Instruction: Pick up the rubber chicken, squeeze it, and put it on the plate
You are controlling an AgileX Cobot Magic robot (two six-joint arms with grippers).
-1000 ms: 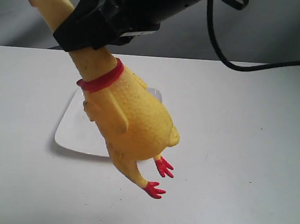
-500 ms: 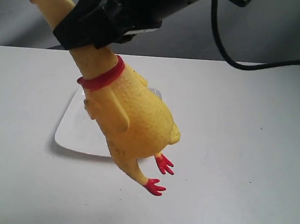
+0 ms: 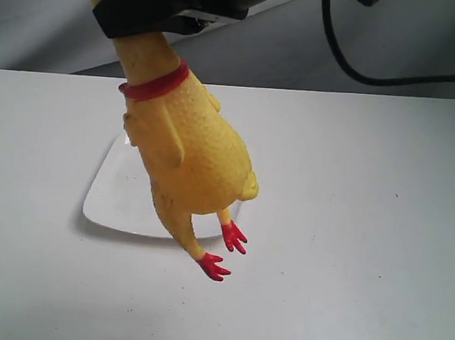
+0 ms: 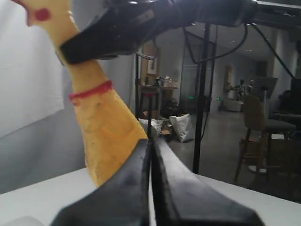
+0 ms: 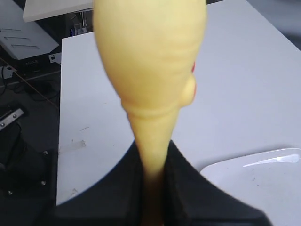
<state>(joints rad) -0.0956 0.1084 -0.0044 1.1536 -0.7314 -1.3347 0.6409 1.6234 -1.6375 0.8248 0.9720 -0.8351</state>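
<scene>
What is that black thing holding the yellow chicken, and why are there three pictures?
It is a robot with two arms, each ending in a pincher called a gripper. One picture comes from a camera watching the whole white table; the other two come from small cameras on the wrists. The right gripper pinches the rubber chicken by its thin neck, so it dangles feet-down. A white plate lies on the table near it. The left gripper is shut and holds nothing.
</scene>
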